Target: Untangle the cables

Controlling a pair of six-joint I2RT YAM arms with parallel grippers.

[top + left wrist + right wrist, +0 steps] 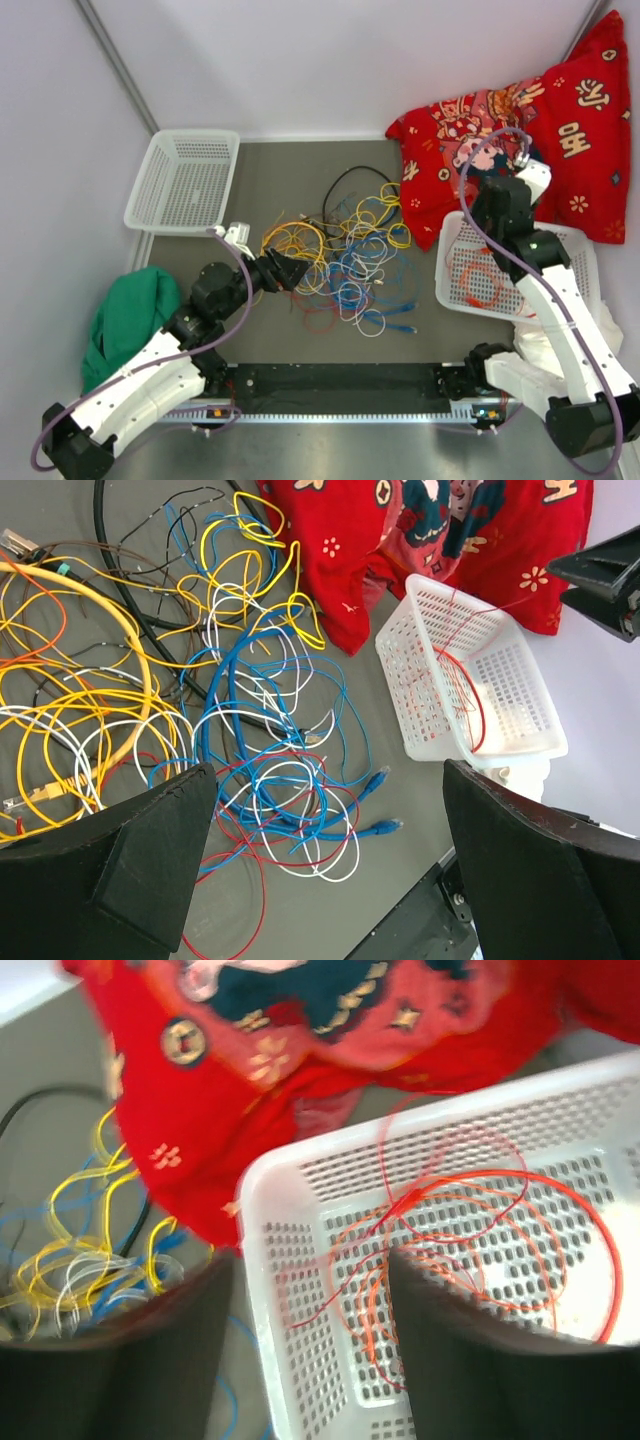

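Note:
The cables lie in a loose tangle of yellow, blue, white, red and black loops on the dark mat. In the left wrist view the cables spread under my fingers, with two blue plug ends at the near edge. My left gripper is open and empty, at the left edge of the tangle. My right gripper is open and empty, above the left wall of the right white basket. An orange and red cable lies coiled in that basket.
A second white basket stands at the back left. A red patterned cloth lies behind the right basket. A green cloth lies off the mat's left edge. A black rail runs along the front.

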